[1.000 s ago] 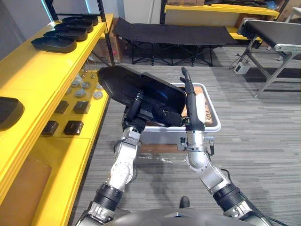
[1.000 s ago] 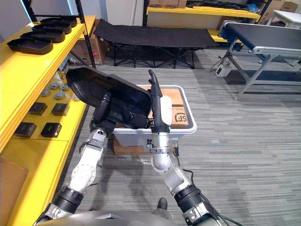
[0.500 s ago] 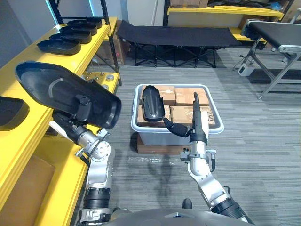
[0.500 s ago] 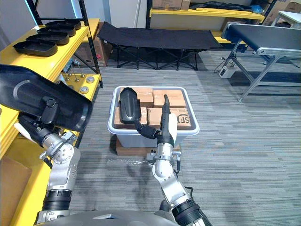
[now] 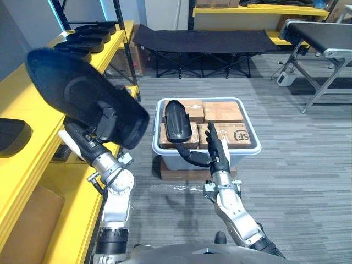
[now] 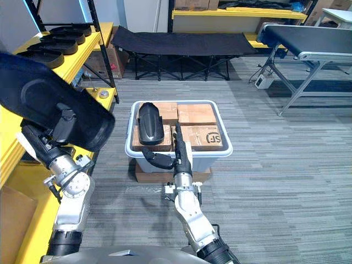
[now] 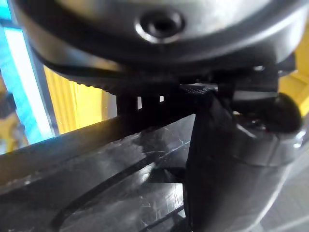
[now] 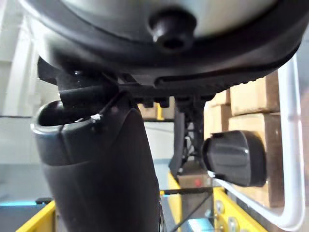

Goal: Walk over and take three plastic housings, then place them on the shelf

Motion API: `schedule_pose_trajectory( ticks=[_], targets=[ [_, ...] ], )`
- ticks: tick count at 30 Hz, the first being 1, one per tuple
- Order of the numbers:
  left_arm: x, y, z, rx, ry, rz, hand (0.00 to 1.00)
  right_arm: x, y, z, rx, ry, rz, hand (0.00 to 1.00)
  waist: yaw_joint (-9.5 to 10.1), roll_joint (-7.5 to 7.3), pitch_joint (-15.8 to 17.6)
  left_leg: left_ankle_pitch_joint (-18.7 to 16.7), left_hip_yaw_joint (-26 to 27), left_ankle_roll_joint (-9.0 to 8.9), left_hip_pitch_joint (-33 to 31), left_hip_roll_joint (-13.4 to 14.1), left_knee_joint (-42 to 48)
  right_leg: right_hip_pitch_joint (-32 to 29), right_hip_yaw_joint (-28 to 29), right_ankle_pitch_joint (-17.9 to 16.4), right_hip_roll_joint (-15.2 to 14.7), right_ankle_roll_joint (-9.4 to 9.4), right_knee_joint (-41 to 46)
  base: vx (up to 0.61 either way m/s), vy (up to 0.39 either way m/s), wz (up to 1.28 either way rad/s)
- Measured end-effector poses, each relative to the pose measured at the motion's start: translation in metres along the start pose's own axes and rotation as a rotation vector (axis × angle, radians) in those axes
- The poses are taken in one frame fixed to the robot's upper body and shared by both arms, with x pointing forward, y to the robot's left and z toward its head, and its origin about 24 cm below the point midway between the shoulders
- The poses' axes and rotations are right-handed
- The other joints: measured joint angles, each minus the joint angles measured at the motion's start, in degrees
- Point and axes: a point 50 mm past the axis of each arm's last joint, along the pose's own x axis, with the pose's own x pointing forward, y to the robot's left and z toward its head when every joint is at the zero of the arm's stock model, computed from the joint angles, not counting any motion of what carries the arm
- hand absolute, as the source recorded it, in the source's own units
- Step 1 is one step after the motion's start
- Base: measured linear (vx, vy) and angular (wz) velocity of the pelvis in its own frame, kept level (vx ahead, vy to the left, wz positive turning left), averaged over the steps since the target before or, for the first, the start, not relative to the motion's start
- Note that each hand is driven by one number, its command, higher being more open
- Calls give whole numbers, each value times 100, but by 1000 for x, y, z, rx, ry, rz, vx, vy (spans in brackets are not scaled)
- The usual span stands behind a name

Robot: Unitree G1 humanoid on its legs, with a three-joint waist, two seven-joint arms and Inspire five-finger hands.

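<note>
My left hand [image 5: 106, 119] is shut on a large black plastic housing [image 5: 77, 91], thumb [image 7: 227, 164] pressed on its inner face [image 7: 96, 193]. It holds the housing tilted up beside the yellow shelf [image 5: 22, 104]. A second black housing [image 5: 177, 121] lies on cardboard boxes in the white bin [image 5: 250, 149] on the floor. In front of the bin, my right hand [image 5: 215, 152] is open with straight fingers and holds nothing. In its wrist view the thumb [image 8: 96, 164] stands apart from the binned housing [image 8: 234, 157]. Several more housings [image 5: 91, 32] lie in a row at the shelf's far end.
Another black housing [image 5: 12, 131] rests on the shelf at the left edge. Small parts lie on the lower shelf level [image 6: 102, 93]. A black folding cot [image 5: 203, 39] stands behind the bin. A conveyor on a metal frame [image 5: 322, 49] is at the far right.
My left hand has swung the housing from over the bin to the shelf side and raised it. My right hand has let go of it and sunk lower before the bin.
</note>
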Motion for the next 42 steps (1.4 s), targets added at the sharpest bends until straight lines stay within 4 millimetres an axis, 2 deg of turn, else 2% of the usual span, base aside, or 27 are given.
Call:
schedule_pose_trajectory(
  ticks=[4,6,9,12,15,19,21,25,28,30,32,33,34,35,36,37,39,40,42],
  targets=[
    [-8,6,7,-28,-29,-107,0,1,-28,-1,-9,-6,-29,100,-32,85,-27,-37,35,4,-1,1,68,2,40,2,0,5,0,-3,12,-5],
    [-13,15,7,-17,-22,-132,0,3,-48,5,4,-50,-73,100,-18,122,-43,-45,32,10,-1,2,72,9,38,-2,0,9,0,0,0,0],
    [-15,24,4,-16,6,-135,0,5,-60,13,25,-90,-102,100,14,127,-41,-50,6,20,-3,2,71,25,15,-10,0,11,-1,-18,5,3],
    [-16,34,3,14,12,-122,0,5,-55,21,85,-132,-52,100,38,140,-33,-62,-45,39,-24,2,70,59,-39,-74,-3,-10,-31,-27,7,10],
    [-14,35,13,-8,-25,-114,0,5,-42,26,152,-151,10,100,105,142,-34,-54,-258,31,-189,-4,76,73,-242,-100,-21,-8,-31,-8,7,32],
    [-10,45,35,-45,-107,-49,0,7,-20,28,169,-160,114,100,370,174,-30,52,-634,6,-325,-11,86,209,-614,-83,-24,11,0,47,6,45],
    [-9,59,43,-28,-144,8,0,10,-6,33,168,-176,180,100,571,172,-29,52,-810,6,-348,-22,86,333,-862,-91,-27,13,0,27,13,40],
    [-10,89,44,23,-141,100,0,17,10,46,148,-226,268,100,862,152,-23,48,-1102,4,-400,-44,134,531,-1177,-203,-33,52,1,8,16,37],
    [-15,102,40,12,-99,152,0,19,11,49,166,-237,302,100,1009,167,-13,-30,-1234,53,-425,-53,240,662,-1295,-293,-26,65,2,-1,15,26],
    [-21,109,35,-65,-31,160,0,20,11,49,202,-237,305,100,1063,208,18,-167,-1479,130,-644,-99,571,811,-1572,-356,-21,52,2,-8,22,49],
    [-22,109,34,-122,-10,142,0,22,11,49,200,-238,302,100,1108,234,78,-155,-1614,182,-821,-157,748,925,-1832,-380,-33,62,3,-14,31,59],
    [-21,108,34,-134,-12,128,0,23,10,50,196,-238,299,100,1103,224,96,-101,-1617,234,-910,-188,794,973,-1951,-394,-49,64,3,-13,34,113],
    [-19,102,36,-161,-25,55,0,26,8,51,165,-246,274,100,1091,176,144,60,-1569,388,-1068,-289,823,1133,-2344,-469,-117,128,3,-3,21,119],
    [-18,100,37,-170,-33,22,0,27,7,52,150,-253,262,100,1095,165,162,135,-1519,426,-1080,-319,772,1205,-2495,-473,-139,132,3,7,13,140],
    [-19,98,39,-195,-53,-37,0,29,5,54,101,-271,240,100,1138,168,175,289,-1531,345,-1066,-339,573,1287,-2682,-489,-152,152,4,9,7,98],
    [-19,96,42,-226,-76,-74,0,31,6,57,64,-288,232,100,1201,175,193,417,-1639,326,-1035,-397,360,1324,-2798,-551,-187,223,42,12,14,87],
    [-19,92,45,-257,-100,-129,0,32,3,59,41,-299,217,100,1191,231,232,511,-1798,363,-1027,-485,231,1310,-2762,-818,-289,283,377,15,29,70],
    [-18,88,47,-276,-109,-178,0,32,0,58,43,-295,198,100,1098,258,265,542,-1920,403,-1030,-562,212,1292,-2529,-1093,-338,289,688,-2,20,112],
    [-13,71,54,-318,-153,-367,0,23,-14,51,66,-274,122,100,862,201,281,735,-2125,457,-1018,-758,58,1111,-1667,-1896,-348,191,1414,-59,-55,138]
  ],
)
